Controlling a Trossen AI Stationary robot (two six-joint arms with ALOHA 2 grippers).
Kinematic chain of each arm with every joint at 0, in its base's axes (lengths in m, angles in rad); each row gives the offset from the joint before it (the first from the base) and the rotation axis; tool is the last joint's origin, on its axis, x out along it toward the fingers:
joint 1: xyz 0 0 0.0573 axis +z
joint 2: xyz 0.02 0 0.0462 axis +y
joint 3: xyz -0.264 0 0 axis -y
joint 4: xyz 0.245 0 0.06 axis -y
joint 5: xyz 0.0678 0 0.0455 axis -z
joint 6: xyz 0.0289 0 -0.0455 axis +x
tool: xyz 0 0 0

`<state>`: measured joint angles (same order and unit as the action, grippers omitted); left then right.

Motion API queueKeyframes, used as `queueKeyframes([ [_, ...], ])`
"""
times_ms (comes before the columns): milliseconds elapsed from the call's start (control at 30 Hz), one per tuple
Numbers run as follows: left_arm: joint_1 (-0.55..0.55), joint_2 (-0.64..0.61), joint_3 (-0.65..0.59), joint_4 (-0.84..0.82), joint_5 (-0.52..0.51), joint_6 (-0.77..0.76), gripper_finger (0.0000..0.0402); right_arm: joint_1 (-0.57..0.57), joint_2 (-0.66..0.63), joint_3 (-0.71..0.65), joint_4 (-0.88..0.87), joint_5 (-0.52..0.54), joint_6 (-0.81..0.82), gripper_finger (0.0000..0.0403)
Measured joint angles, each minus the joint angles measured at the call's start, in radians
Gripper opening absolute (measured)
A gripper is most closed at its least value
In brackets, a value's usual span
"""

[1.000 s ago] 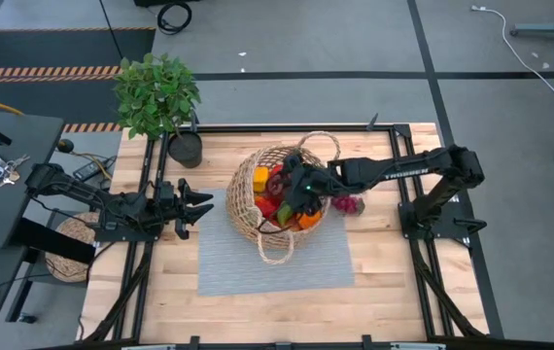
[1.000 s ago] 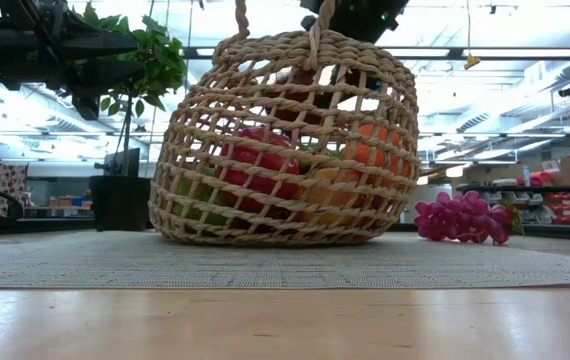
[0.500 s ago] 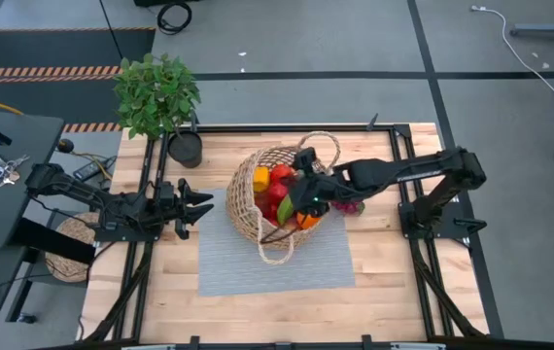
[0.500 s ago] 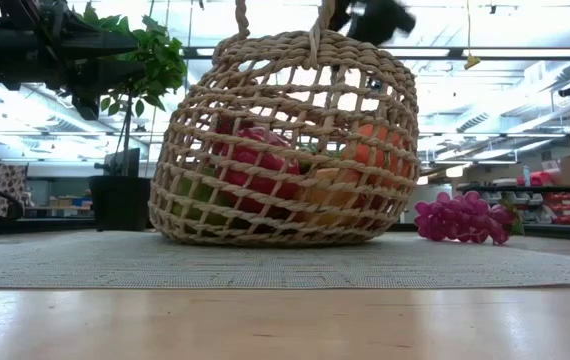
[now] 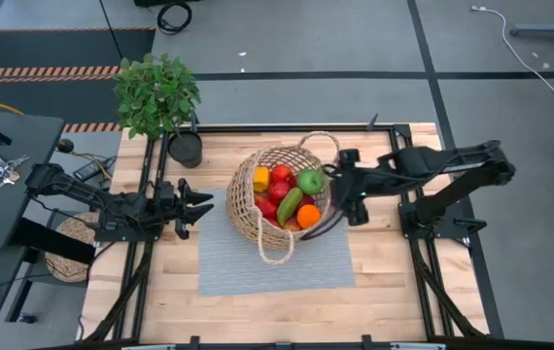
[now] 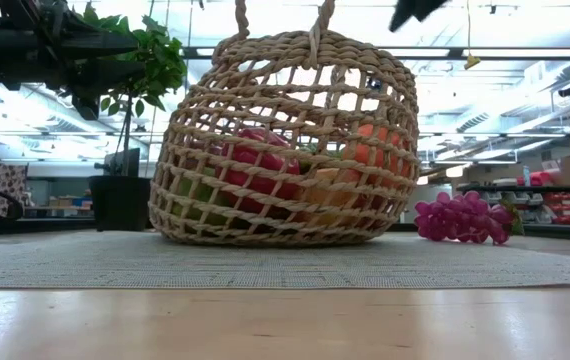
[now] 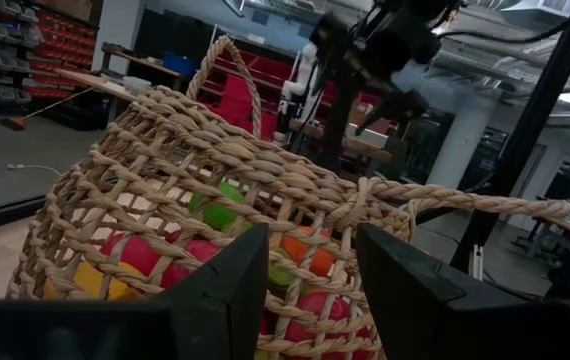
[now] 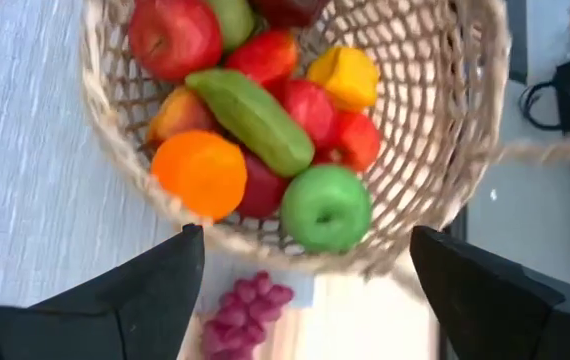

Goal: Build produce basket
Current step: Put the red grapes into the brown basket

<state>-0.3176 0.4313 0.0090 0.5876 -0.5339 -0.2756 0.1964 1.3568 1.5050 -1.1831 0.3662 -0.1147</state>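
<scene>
The wicker basket (image 5: 279, 194) stands on a grey mat (image 5: 272, 261). It holds produce: red apples, a green apple (image 5: 310, 181), a cucumber (image 5: 290, 204), an orange (image 5: 308, 215) and a yellow pepper (image 5: 260, 179). Purple grapes (image 6: 462, 217) lie on the table just right of the basket. My right gripper (image 5: 341, 187) hangs open and empty above the basket's right rim (image 8: 305, 240), over the grapes (image 8: 245, 312). My left gripper (image 5: 195, 204) waits left of the basket, open and empty, its fingers level toward the basket (image 7: 265, 200).
A potted plant in a black pot (image 5: 186, 149) stands at the table's far left corner. The basket's loop handles (image 5: 277, 255) stick out at its near and far sides. Bare wood lies along the near edge (image 5: 277, 311).
My right gripper has risen out of the basket and drawn back toward the table's right edge, rolling its wrist as it went and staying open. The green apple, cucumber and orange it had covered now show on top of the pile. The basket has not moved.
</scene>
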Motion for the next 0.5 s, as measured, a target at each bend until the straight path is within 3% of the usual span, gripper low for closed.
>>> queueKeyframes([
  [267,0.0,0.0,0.0,0.0,0.0,0.0,0.016,-0.024,-0.218,-0.463,0.236,-0.014,0.067,0.0354],
  [500,0.0,0.0,0.0,-0.001,0.0,0.0,0.016,-0.165,-0.212,-0.709,0.343,-0.107,0.055,0.0354],
])
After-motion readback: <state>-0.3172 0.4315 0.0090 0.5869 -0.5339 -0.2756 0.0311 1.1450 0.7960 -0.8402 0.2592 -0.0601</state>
